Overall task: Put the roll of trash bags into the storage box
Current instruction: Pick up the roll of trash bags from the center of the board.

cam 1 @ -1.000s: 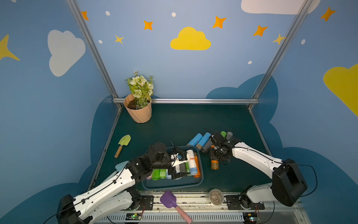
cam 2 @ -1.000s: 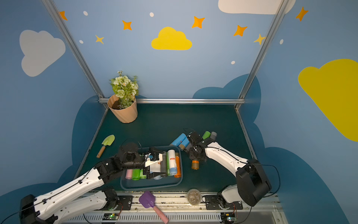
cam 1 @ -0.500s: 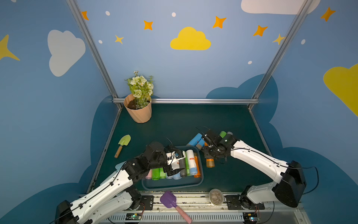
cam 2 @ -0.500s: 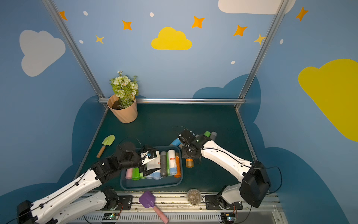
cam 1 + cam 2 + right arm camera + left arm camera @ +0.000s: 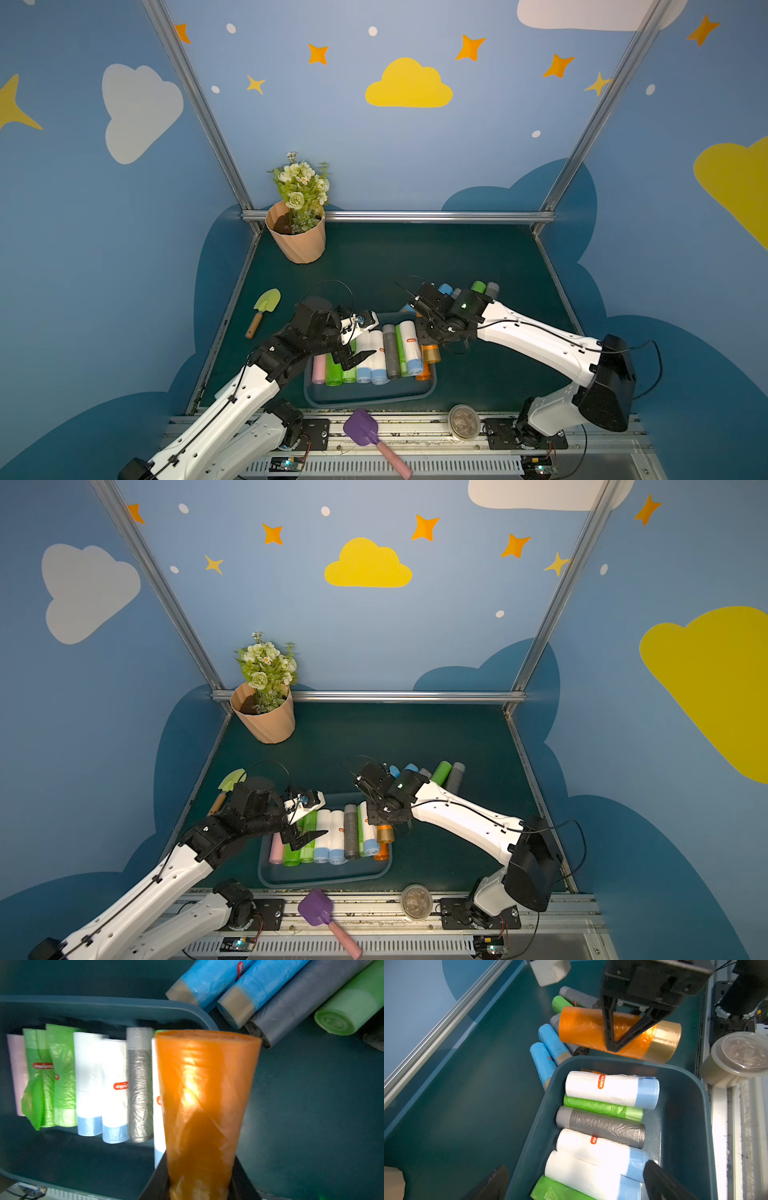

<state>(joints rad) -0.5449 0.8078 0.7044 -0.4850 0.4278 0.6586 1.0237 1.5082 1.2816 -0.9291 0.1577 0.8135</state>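
Far left, back corner: peach flowerpot (image 5: 297, 245) with white flowers stood upright on the green table (image 5: 415, 257). Nearer, a green trowel (image 5: 266, 302) lay flat, well apart from the pot.

Left gripper (image 5: 358, 357) hung over the left half of the storage box (image 5: 370, 401), jaws spread wide and nothing between them. In the left wrist view its dark fingertips (image 5: 660, 1180) framed the rolls below without touching them.

The storage box sat at the front centre of the table in both top views (image 5: 324, 881). Inside, a row of rolls (image 5: 376, 353) lay side by side. From the left: pink, two green, two white with blue ends, grey, green, white with blue end, and an orange one against the right wall.

A purple scoop (image 5: 360, 426) rested on the front rail, just in front of the box.

Right gripper (image 5: 432, 338) was clamped across the middle of the orange roll (image 5: 431, 353). The roll was held lengthwise above the right-hand rim of the box (image 5: 533, 1136), gold end toward the front. The left wrist view showed it lifted clear of the rim (image 5: 591, 1030). The right wrist view was blurred.

Behind the right arm, loose rolls (image 5: 478, 286) lay bunched on the table: blue, grey and green. A clear lidded tub (image 5: 463, 422) sat on the rail to the right.
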